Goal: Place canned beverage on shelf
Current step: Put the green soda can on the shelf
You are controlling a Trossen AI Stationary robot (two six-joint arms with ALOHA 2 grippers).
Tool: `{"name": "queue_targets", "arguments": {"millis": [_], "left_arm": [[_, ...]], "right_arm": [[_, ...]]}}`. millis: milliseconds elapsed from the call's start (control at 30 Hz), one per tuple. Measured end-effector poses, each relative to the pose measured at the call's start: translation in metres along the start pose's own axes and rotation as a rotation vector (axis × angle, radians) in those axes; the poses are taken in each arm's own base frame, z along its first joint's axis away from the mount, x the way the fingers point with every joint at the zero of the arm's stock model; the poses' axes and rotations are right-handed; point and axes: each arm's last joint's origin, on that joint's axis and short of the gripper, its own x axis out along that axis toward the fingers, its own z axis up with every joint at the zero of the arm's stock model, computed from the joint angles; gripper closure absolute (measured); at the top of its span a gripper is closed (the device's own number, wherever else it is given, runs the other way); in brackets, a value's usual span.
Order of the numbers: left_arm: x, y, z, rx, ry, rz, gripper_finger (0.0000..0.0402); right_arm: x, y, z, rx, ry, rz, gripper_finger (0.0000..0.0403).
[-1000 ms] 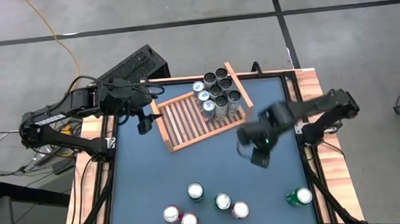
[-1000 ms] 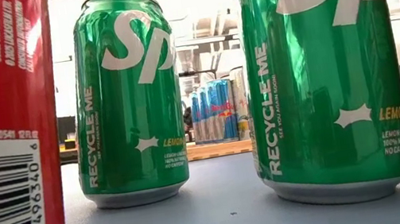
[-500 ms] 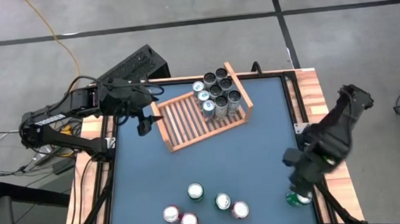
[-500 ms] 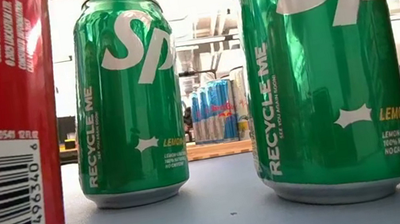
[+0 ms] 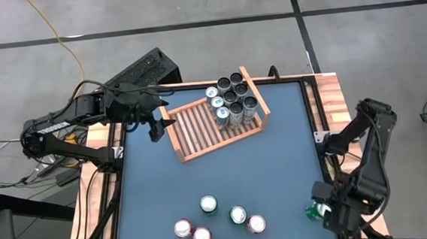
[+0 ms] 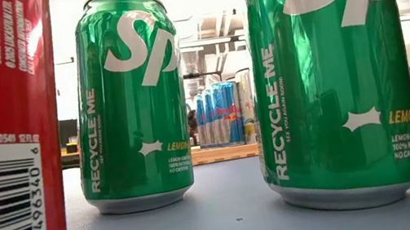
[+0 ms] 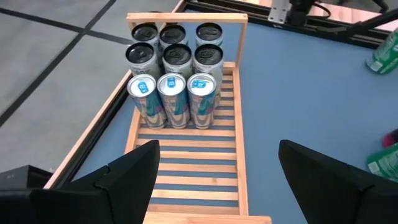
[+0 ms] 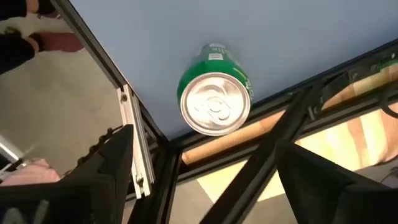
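My right claw [image 5: 327, 211] has swung from the desk's middle to its near right corner, where it now hangs wide open, holding nothing, over a lone green can [image 8: 214, 99] that stands upright there. My left claw [image 5: 156, 129], likewise open and holding nothing, waits just beside the shelf [image 5: 205, 127] near the far edge of the desk [image 5: 277, 160]. Nine cans [image 7: 176, 81] fill the shelf's far end. Five loose cans [image 5: 219, 218] stand along the near edge.
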Motion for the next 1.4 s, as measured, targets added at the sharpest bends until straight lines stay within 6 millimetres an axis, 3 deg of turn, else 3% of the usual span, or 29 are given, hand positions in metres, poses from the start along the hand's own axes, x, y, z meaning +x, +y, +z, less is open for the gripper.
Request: {"name": "queue_targets", "arguments": {"millis": [400,1033,1200,1400], "left_arm": [[0.000,0.000,0.000,-0.008,-0.002,0.013,0.0085],[0.000,0.001,0.000,-0.016,-0.005,0.035,0.0085],[0.000,0.001,0.000,-0.017,-0.007,0.052,0.0085],[0.000,0.002,0.000,-0.010,-0.007,0.054,0.0085]], "right_arm": [[0.020,0.001,0.000,-0.032,-0.056,-0.135,0.0052],[0.076,-0.005,-0.004,-0.052,-0.057,-0.105,0.0054],[0.086,-0.004,-0.002,-0.057,-0.062,-0.080,0.0075],[0.086,-0.004,0.000,-0.054,-0.061,-0.077,0.0141]]}}
